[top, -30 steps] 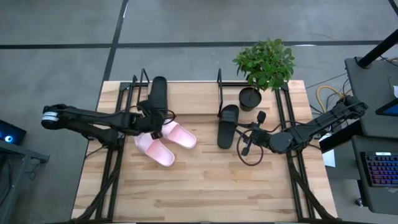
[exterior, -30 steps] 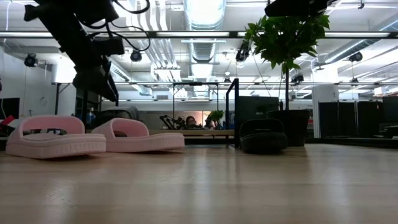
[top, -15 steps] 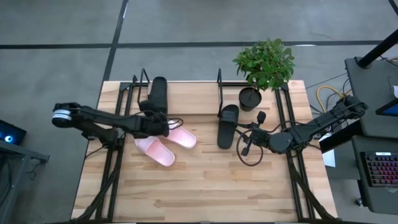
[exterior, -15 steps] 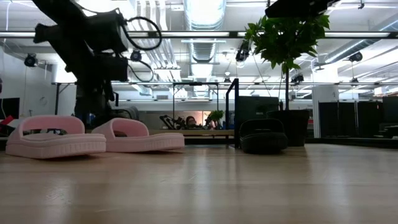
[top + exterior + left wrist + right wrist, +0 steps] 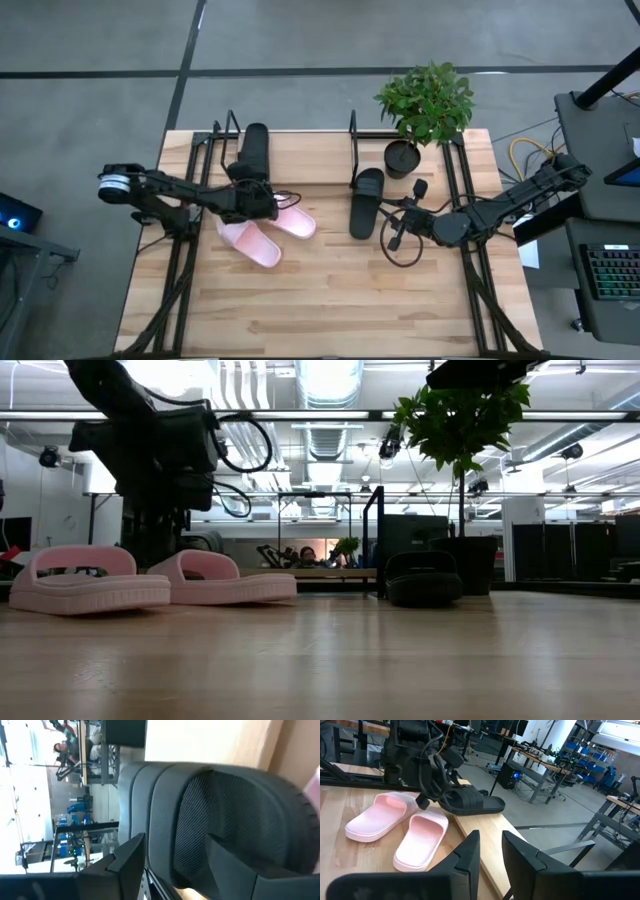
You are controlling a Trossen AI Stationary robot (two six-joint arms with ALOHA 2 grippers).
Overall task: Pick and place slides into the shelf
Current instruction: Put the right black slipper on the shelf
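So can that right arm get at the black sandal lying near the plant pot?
Probably yes. The right gripper sits nearly shut just beside that black sandal, with bare table between them; the plant pot stands off to one side.

We see two slim dark arms, the left arm (image 5: 170, 190) capped by a pale round joint. Black cable loops hang off the right arm (image 5: 500, 210), whose flat fingers (image 5: 465, 857) are matte black.

Two pale pink slides (image 5: 266, 230), two matte black slides (image 5: 366, 202).
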